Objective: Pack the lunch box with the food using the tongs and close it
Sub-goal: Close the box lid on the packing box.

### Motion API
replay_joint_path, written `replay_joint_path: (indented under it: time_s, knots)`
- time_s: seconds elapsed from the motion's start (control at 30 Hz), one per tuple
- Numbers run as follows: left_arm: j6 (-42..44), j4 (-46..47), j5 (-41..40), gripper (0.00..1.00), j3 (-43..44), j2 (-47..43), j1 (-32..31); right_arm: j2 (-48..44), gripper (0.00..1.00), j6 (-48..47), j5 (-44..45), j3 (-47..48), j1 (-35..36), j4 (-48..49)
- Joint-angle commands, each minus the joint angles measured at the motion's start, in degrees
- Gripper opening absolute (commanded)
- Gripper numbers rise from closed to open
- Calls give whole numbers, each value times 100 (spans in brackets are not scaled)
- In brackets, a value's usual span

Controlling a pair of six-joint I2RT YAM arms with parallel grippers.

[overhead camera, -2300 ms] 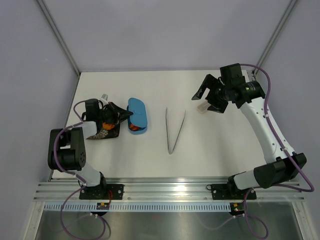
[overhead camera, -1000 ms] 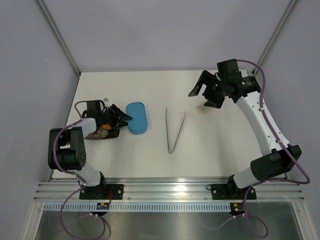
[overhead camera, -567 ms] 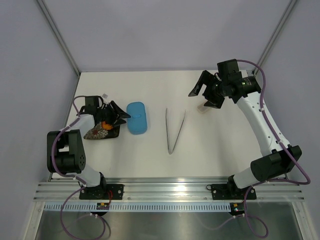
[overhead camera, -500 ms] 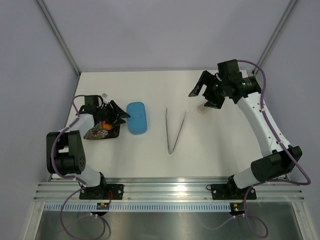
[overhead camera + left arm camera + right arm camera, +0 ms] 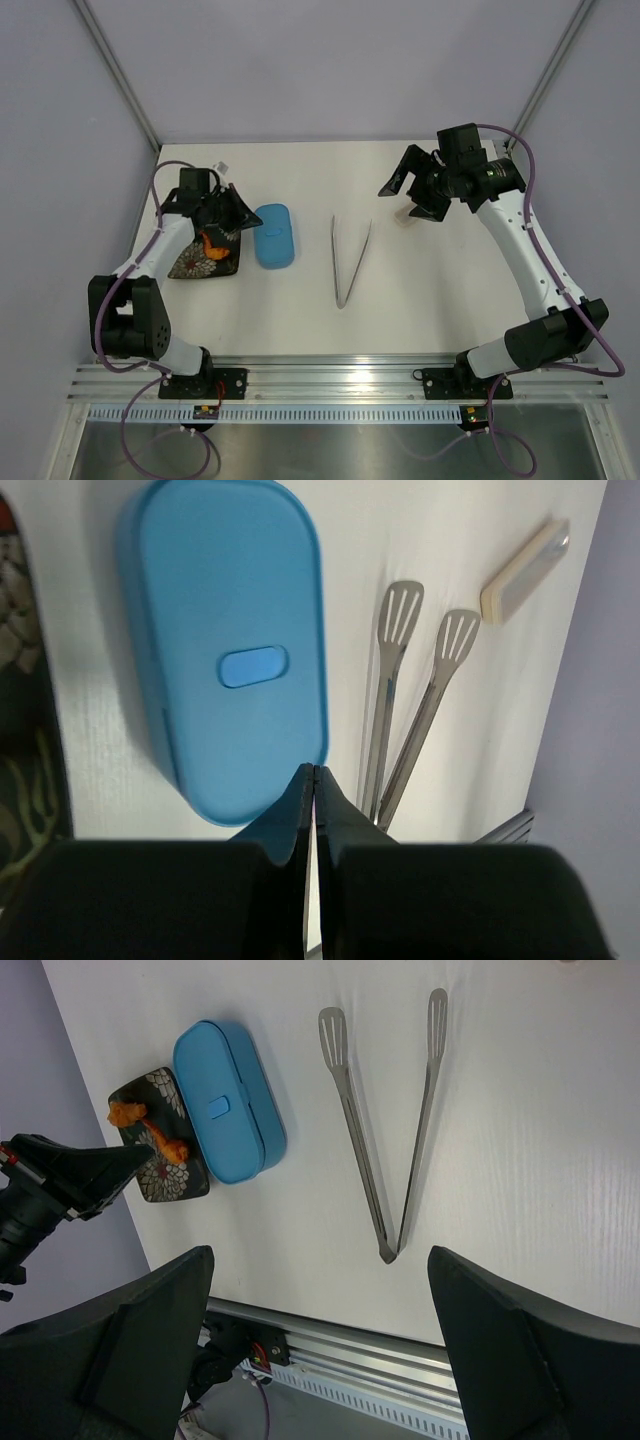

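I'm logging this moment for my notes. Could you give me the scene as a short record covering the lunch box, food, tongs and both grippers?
lunch box: lid on, lying on the table right of the plate
food: orange pieces on the dark patterned plate
tongs: lying flat, untouched, right of the box
left gripper: shut, nothing between its fingers, over the plate
right gripper: open, empty, raised over the table's far right
cream block: on the table beyond the tongs' tips

Lidded blue box [image 5: 273, 235] nr flat V tongs [image 5: 340, 296]
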Motion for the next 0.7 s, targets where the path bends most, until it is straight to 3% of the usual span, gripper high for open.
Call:
replay_joint_path:
  time_s: [0.0, 0.37, 0.67]
  knots:
    - [165, -373, -551, 0, 461, 77, -489, -177, 96, 75, -115, -22, 13, 217]
    - [296, -216, -806, 0, -39, 445, -858, -265, 96, 57, -150, -128, 4, 182]
    - [533, -356, -1359, 0, 224, 973, -1052, -194, 96, -4, -176, -31, 4, 111]
